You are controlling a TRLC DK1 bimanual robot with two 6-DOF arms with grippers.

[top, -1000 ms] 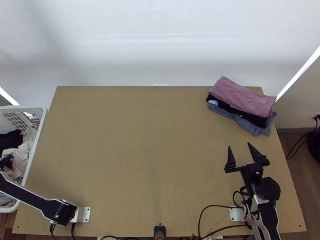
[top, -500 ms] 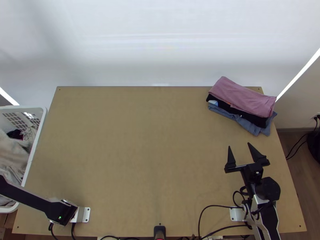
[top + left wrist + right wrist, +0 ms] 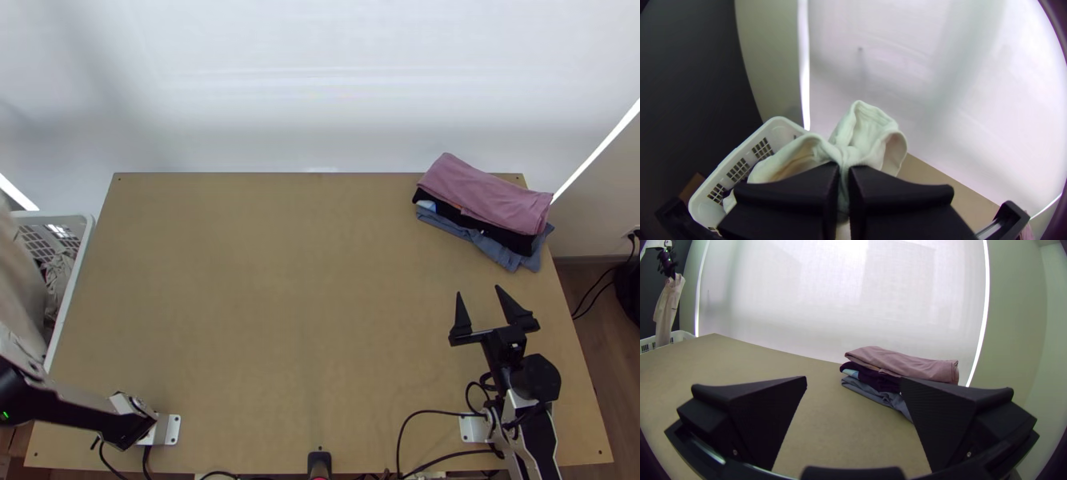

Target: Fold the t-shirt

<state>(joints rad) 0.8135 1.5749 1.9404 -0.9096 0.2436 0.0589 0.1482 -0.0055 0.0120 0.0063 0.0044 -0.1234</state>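
I'm fetching the cream t-shirt (image 3: 878,119), my left claw (image 3: 843,171) pinching it over the basket (image 3: 71,282), my right claw (image 3: 478,290) gaping, and I'm probably spreading it on the tabletop (image 3: 280,304) next.

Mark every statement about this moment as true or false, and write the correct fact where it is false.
1. The left gripper holds a pale cloth. True.
2. A dark cloth tops the folded stack. False: a pink cloth is on top.
3. The right gripper is shut. False: its fingers are apart.
4. In the top view, the basket is by the left side of the table. True.
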